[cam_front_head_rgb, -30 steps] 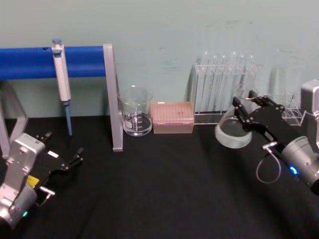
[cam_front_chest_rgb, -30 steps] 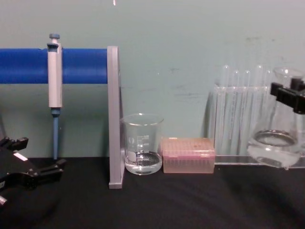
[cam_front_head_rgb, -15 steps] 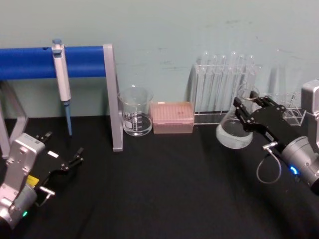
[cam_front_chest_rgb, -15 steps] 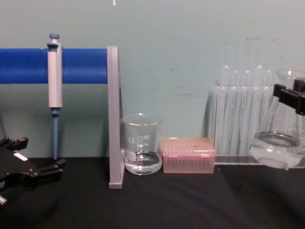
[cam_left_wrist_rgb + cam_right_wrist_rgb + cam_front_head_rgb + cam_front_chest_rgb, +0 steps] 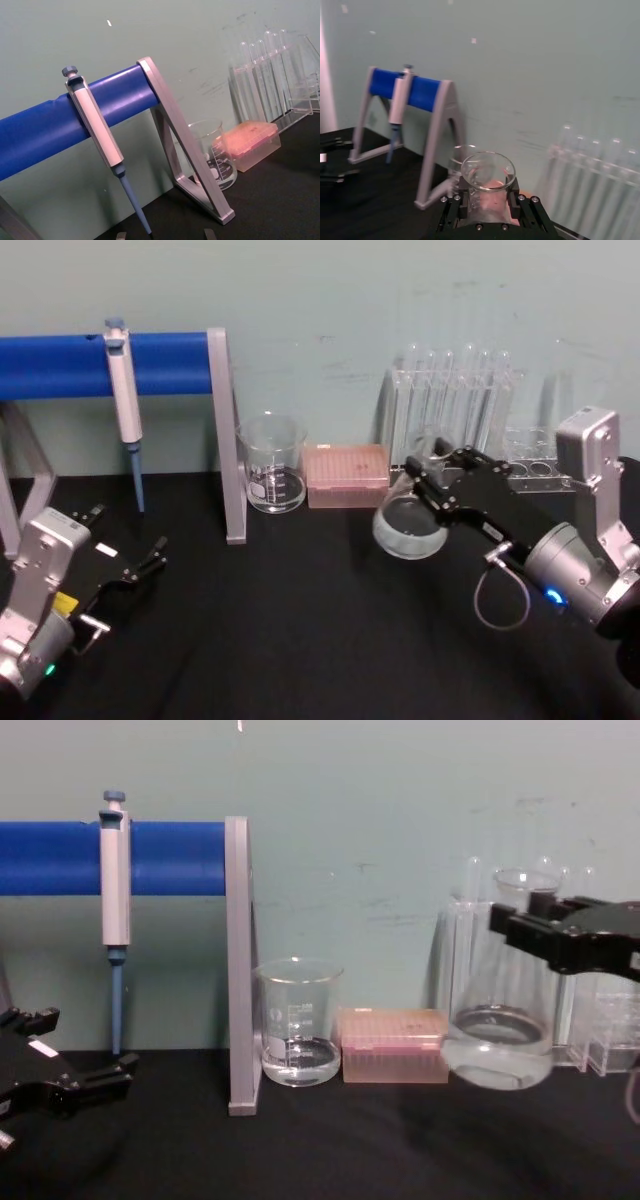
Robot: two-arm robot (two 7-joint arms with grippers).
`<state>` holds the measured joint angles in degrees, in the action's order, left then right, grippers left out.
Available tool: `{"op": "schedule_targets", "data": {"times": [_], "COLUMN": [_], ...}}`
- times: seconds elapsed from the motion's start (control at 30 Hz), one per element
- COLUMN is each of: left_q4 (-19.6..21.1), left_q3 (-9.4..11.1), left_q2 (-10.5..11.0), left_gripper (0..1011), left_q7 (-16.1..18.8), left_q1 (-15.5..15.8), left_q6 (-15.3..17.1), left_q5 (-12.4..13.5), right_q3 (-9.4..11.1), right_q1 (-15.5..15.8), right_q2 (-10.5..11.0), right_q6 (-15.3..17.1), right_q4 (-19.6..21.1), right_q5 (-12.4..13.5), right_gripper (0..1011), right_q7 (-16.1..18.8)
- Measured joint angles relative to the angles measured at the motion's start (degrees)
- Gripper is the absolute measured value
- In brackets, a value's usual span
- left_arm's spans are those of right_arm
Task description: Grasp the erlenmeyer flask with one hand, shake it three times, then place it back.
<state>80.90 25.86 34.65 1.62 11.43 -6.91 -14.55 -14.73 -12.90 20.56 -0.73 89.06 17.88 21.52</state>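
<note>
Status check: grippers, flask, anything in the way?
Right gripper shut on erlenmeyer flask neck; flask upright, off the table. Left gripper open, parked far left. Test tube rack behind; beaker, tip box to its left.

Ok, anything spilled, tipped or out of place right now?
Nothing stands out. The flask hangs upright in the right gripper, fingers shut on its neck, liquid level in the base. Beaker, pink box and tube rack stand upright by the wall; left gripper rests open at left.
</note>
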Motion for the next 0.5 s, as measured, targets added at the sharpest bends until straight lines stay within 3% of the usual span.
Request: {"op": "schedule_targets", "data": {"times": [0.5], "left_q4": [0.0], "left_q3": [0.0], "left_q2": [0.0], "left_gripper": [1001], "left_q7": [0.0], "left_q1": [0.0], "left_q6": [0.0], "left_q5": [0.0], "right_q3": [-5.2], "right_q1": [-1.8], "right_q2": [2.4], "right_q6": [-1.7], "right_q4": [0.3], "right_q5": [4.1], "right_gripper": [453], "right_q7": [9.1]}}
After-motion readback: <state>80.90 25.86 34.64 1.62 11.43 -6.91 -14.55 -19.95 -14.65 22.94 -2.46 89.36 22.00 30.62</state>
